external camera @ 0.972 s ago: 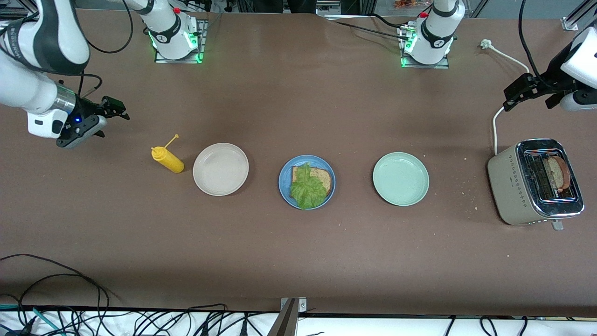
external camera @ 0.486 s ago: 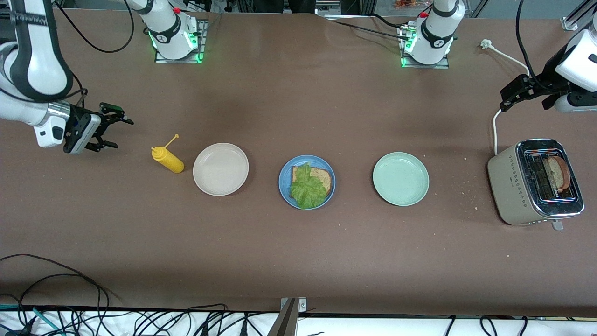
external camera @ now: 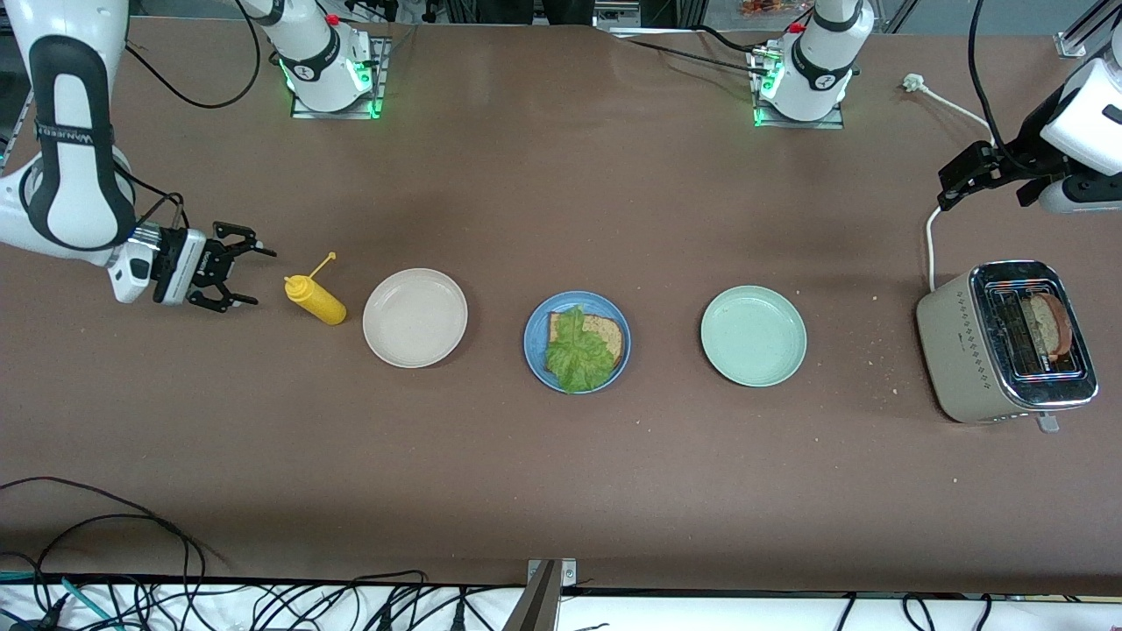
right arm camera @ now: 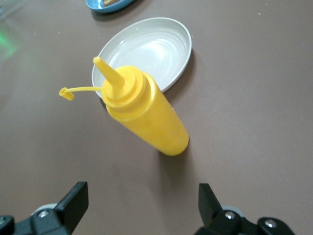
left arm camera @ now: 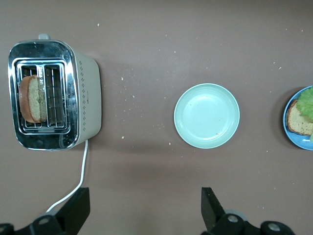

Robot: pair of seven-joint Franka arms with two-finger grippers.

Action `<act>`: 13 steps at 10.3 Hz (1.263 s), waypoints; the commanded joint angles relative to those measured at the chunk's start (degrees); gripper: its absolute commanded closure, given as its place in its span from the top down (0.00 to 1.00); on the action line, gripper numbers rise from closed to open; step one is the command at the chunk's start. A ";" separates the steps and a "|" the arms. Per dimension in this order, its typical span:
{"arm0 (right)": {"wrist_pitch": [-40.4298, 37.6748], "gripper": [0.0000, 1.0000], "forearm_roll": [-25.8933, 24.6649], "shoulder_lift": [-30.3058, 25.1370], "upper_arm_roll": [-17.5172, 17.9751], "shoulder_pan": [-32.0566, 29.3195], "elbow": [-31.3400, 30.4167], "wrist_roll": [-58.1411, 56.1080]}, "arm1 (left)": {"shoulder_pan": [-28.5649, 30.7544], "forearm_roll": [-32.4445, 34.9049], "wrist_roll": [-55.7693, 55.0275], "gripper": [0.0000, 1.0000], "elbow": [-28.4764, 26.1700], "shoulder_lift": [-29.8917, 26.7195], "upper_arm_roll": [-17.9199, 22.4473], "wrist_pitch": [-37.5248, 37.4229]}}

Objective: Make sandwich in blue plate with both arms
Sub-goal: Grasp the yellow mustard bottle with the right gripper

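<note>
At the right arm's end of the desk (external camera: 561, 473), right tool (external camera: 235, 278) sits low, fingers spread wide, nothing between them, pointed at yellow squeeze bottle (external camera: 315, 299). Bottle stands upright, cap off and hanging on its tether, just beside beige plate (external camera: 415, 317). In the right wrist view the bottle (right arm camera: 145, 112) stands ahead of the two spread fingertips (right arm camera: 73, 199) and apart from both, beige plate (right arm camera: 146, 49) right next to it.

Blue plate (external camera: 537, 350) mid-desk, between beige plate and pale green plate (external camera: 753, 336). On it one bread slice (external camera: 603, 334) with lettuce leaf (external camera: 576, 355) lying on top, leaf covers most of the slice, no top slice on it.

Left tool (external camera: 961, 175) up over the desk near the toaster's white cord (external camera: 931, 247), fingers spread and holding nothing; left wrist view shows both fingertips (left arm camera: 210, 207) well apart. Toaster (external camera: 1005, 340) at the left arm's end, second bread slice (external camera: 1048, 323) upright in one slot. Left wrist view: toaster (left arm camera: 82, 93), bread in slot (left arm camera: 32, 98), pale green plate (left arm camera: 207, 115), edge of blue plate (left arm camera: 290, 128).
</note>
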 commanded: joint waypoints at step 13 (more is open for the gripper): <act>-21.32 0.15 16.56 15.09 3.20 -4.33 11.90 -22.60 | 0.35 -0.96 0.42 1.00 1.86 0.92 0.05 -1.65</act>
